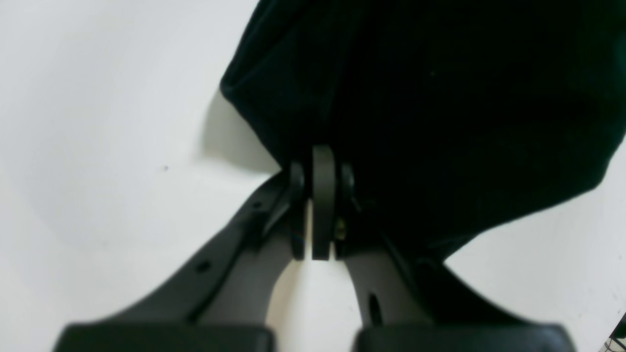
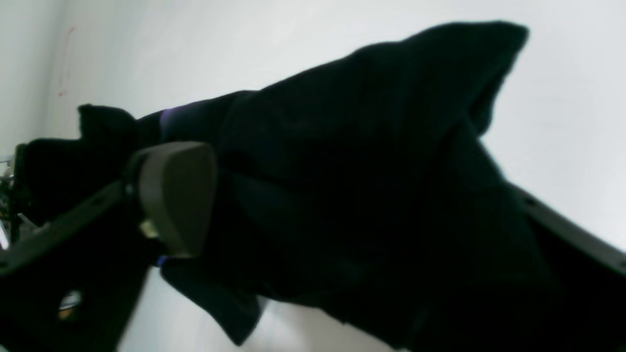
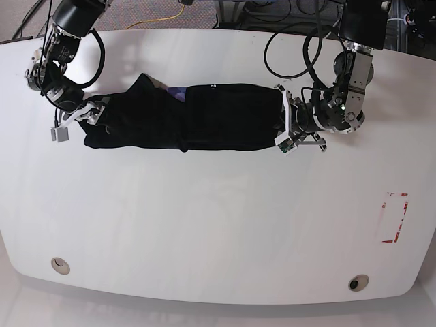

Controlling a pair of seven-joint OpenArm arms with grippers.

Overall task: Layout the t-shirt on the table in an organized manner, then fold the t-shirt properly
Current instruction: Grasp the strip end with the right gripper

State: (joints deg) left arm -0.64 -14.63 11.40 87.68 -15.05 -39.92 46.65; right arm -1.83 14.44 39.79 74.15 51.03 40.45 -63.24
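The black t-shirt (image 3: 184, 119) lies on the white table (image 3: 204, 218) as a long band across the far half, stretched between both grippers. My left gripper (image 3: 285, 127) is at the band's right end. In the left wrist view its fingers (image 1: 323, 195) are pressed together, shut on the t-shirt's (image 1: 440, 98) edge. My right gripper (image 3: 92, 116) is at the band's left end. In the right wrist view its jaws stand wide apart, one pad (image 2: 176, 195) bare, and the bunched cloth (image 2: 367, 171) fills the gap and hides the other fingertip.
A red tape rectangle (image 3: 394, 218) marks the table near its right edge. Two grommet holes (image 3: 60, 264) (image 3: 355, 281) sit close to the front edge. Black cables (image 3: 293, 48) loop above the table by the left arm.
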